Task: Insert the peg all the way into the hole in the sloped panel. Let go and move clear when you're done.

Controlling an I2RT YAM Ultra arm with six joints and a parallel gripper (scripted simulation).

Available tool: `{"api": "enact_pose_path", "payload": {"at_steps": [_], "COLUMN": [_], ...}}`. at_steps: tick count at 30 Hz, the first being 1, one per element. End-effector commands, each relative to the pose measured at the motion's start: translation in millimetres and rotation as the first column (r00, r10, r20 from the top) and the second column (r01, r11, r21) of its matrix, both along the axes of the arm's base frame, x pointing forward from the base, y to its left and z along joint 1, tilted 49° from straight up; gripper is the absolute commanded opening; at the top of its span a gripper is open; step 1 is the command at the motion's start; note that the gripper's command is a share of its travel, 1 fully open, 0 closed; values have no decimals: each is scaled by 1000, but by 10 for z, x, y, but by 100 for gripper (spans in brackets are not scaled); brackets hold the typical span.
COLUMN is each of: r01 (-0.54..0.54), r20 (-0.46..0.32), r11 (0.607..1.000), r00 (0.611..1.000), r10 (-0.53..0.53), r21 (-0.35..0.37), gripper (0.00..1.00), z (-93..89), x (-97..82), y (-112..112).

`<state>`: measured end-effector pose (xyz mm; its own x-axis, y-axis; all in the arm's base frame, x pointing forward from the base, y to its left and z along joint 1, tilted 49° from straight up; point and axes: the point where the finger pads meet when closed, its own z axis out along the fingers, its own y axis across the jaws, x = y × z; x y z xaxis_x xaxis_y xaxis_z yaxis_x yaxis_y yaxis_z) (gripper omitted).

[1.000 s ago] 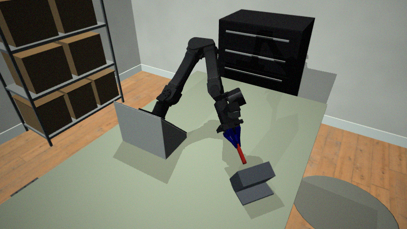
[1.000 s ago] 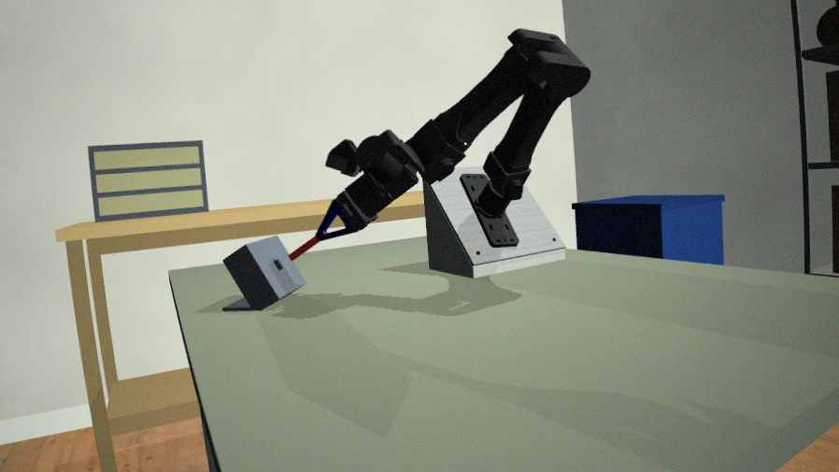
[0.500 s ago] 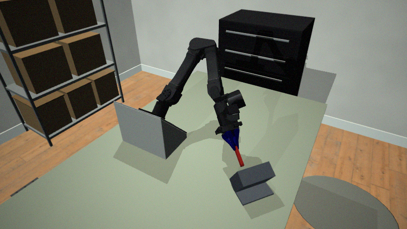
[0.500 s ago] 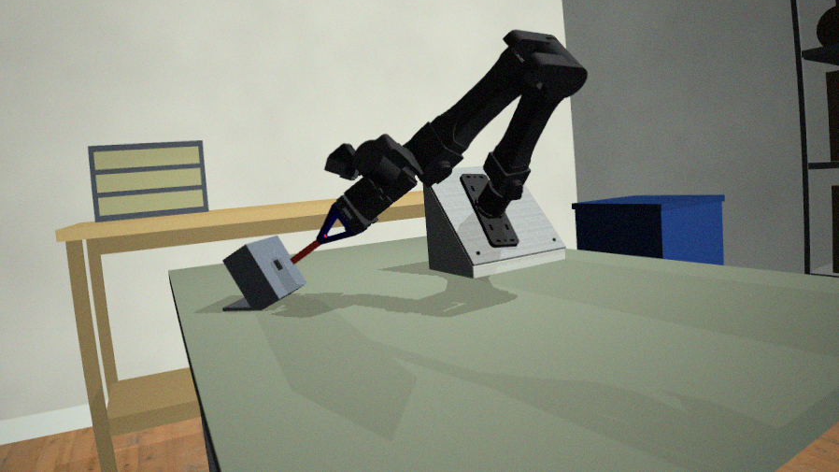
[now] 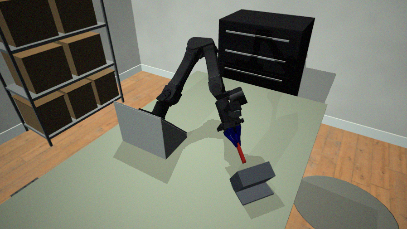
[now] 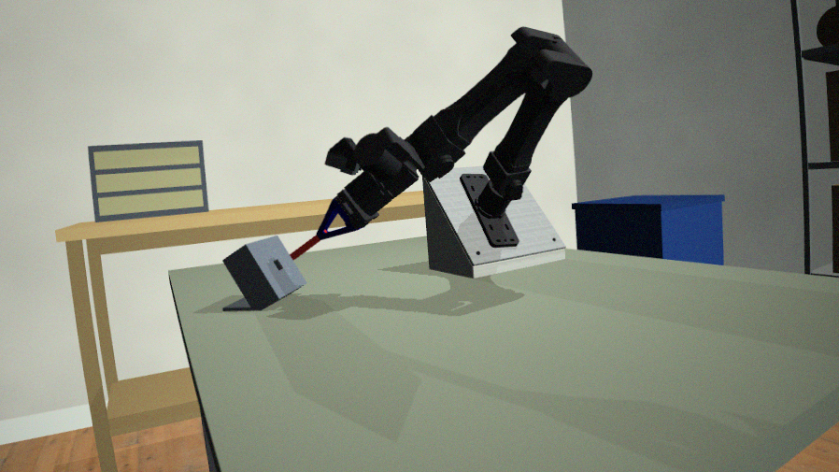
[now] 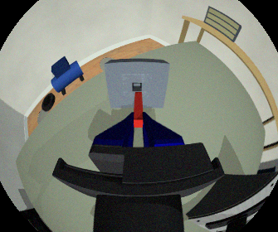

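Before the sloped panel (image 5: 256, 173) (image 6: 285, 271) (image 7: 121, 93), our end effector (image 5: 237, 143) (image 6: 322, 233) (image 7: 138, 116) grips the red peg (image 5: 241, 153) (image 6: 304, 248) (image 7: 138, 105); the peg is outside the panel's square hole (image 6: 277, 264) (image 7: 137, 86).

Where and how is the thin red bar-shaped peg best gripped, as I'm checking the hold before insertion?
By its rear end, from behind along its length: the slim red peg tilts down toward the grey panel. That should leave its front free for the square hole.
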<state>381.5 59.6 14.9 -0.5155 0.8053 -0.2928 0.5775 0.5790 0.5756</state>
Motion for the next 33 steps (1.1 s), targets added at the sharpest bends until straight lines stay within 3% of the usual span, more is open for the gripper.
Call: {"api": "enact_pose_path", "payload": {"at_steps": [1, 15, 23, 33], "r01": [40, 40, 40, 40], "r20": [48, 48, 48, 48], "r11": [999, 999, 999, 999], "r00": [998, 998, 998, 998], "r10": [-39, -39, -39, -39], "r21": [-11, -11, -11, -11], "gripper": [0, 0, 0, 0], "z": [191, 69, 98, 52], "x": [174, 260, 311, 247], "y": [-140, -136, -137, -143]}}
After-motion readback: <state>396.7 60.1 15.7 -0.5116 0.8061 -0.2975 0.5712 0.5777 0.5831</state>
